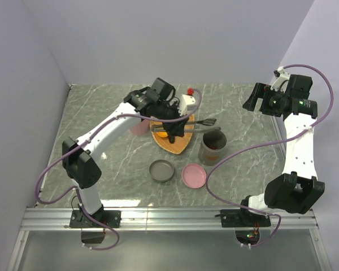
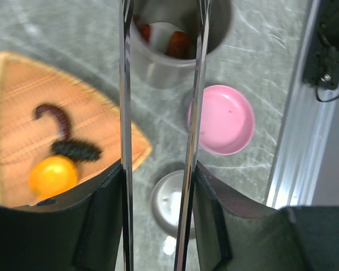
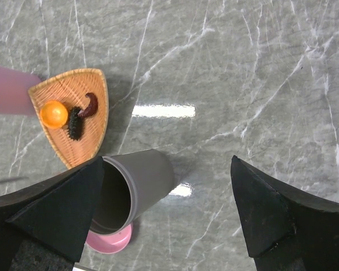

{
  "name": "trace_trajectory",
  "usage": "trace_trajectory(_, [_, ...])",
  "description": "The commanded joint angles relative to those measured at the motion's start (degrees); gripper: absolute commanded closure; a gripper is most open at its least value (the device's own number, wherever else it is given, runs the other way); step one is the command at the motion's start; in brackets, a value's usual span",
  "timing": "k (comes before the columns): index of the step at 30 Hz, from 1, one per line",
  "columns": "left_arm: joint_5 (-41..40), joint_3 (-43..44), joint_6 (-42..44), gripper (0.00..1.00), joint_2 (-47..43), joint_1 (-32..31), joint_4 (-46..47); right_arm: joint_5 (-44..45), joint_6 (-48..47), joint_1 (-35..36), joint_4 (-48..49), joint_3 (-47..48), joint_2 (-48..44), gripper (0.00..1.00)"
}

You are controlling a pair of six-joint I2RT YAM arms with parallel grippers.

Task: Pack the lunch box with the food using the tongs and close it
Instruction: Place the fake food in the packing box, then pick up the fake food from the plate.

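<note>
I see a grey white-veined counter (image 3: 243, 68), an orange woven plate (image 3: 73, 84), a pink dish (image 2: 223, 119), and orange and dark-brown food (image 3: 53, 114).

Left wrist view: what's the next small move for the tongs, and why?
Probably swing the tongs from the lunch box over to the plate and line up on the orange ball. The tong arms stand apart with nothing seen between them, red pieces already lie in the box, and the ball and two dark pieces are still on the plate.

Lab test booth: bare white walls (image 1: 175, 39) enclose marble-look table (image 1: 130, 189).
</note>
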Motion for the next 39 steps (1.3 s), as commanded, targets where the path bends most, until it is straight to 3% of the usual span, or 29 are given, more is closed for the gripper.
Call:
trace_trajectory(1, [1.21, -0.72, -0.24, 0.5, -5.76, 4.37, 0.22, -0.6, -0.67, -0.49, 0.61, 1.84, -0.62, 0.0])
trace_trajectory(6, [2.09, -2.66, 0.55, 0.51, -7.0, 9.74, -0.83, -0.95, -0.58, -0.4, 0.7, 1.66, -0.36, 0.0])
trace_trajectory(13, [-3.79, -6.96, 1.96, 0.51, -3.49, 12.99, -0.49, -0.69, -0.58, -0.4, 0.96, 1.05, -0.53, 0.0])
trace_trajectory(23, [-9.16, -6.53, 2.49, 0.54, 4.16, 13.09, -1.62, 0.11, -0.58, -0.32, 0.96, 0.87, -0.62, 0.0])
trace_trajectory(39, [-12.32, -9.25, 2.05, 0.54, 6.53, 13.26, -1.01, -0.16, -0.49, -0.4, 1.14, 0.52, -0.71, 0.0])
